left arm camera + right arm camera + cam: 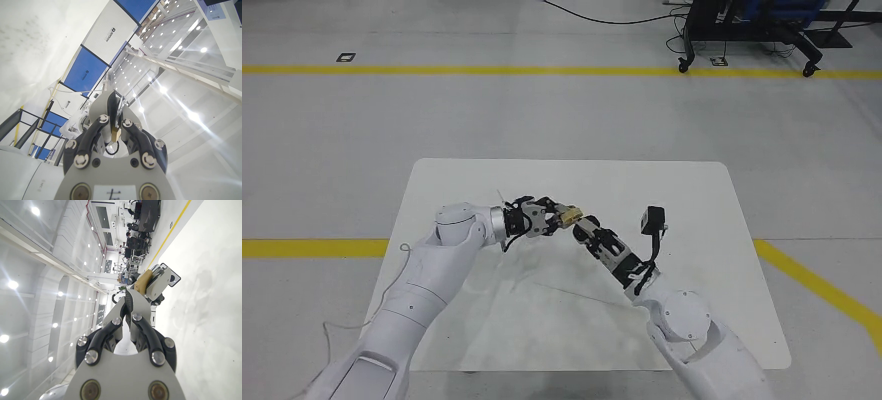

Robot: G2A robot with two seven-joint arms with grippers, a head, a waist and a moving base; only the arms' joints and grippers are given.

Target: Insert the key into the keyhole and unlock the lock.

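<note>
My left gripper [548, 216] is raised over the middle of the white table [692, 200] and is shut on a small brass lock [569, 214]. In the left wrist view the lock [115, 134] sits between the fingers, and its silver shackle [121, 107] rises from it. My right gripper [585, 231] meets the lock from the near right side, shut on the key. In the right wrist view its closed fingertips [127, 292] sit right beside the lock [144, 281]. I cannot tell how deep the key sits in the keyhole.
Both arms come in from the near edge and meet mid-table. Bare tabletop lies all around them. A dark wheeled cart [762, 30] stands on the floor far behind the table, and yellow floor lines [442, 69] run past it.
</note>
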